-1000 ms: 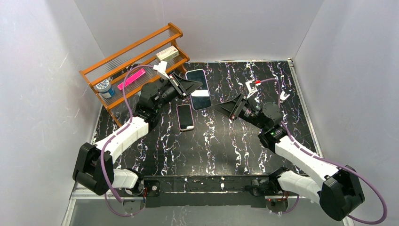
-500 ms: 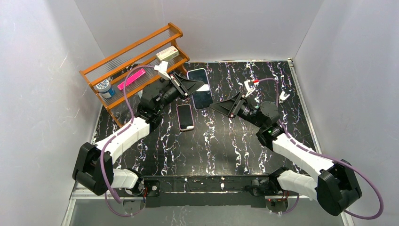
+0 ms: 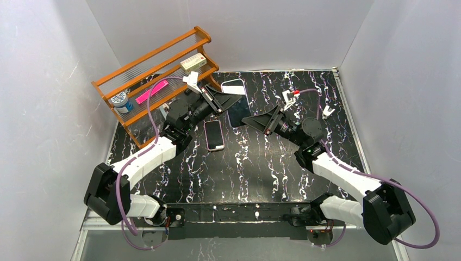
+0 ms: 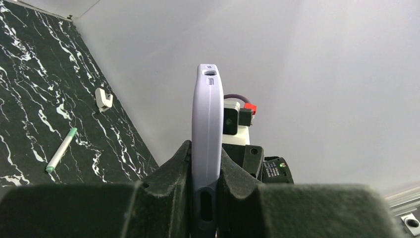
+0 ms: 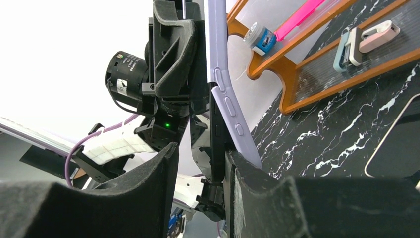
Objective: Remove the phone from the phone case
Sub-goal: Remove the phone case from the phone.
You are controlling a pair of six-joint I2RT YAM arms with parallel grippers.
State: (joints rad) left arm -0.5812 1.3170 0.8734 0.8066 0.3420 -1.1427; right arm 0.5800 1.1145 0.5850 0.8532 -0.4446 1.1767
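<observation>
The phone (image 3: 239,103), dark-screened in a lavender phone case (image 4: 207,114), hangs tilted above the table's back middle. My left gripper (image 3: 224,100) is shut on its long edge, and its fingers (image 4: 171,171) press both faces. My right gripper (image 3: 249,119) is open at the opposite edge. In the right wrist view the dark phone edge (image 5: 216,134) sits between the jaws against one finger (image 5: 242,173). The other finger stands apart. There the lavender case (image 5: 221,64) bends away from the phone.
A second phone in a pink case (image 3: 213,135) lies flat below the held one. An orange wooden rack (image 3: 157,70) at the back left holds a white-lidded jar (image 3: 119,100), a pink strip and a small box. A green pen (image 4: 61,149) and a white clip (image 4: 102,97) lie on the table.
My right gripper has moved up and left to the phone's edge with its jaws narrowing. My left gripper has moved the phone slightly to the right.
</observation>
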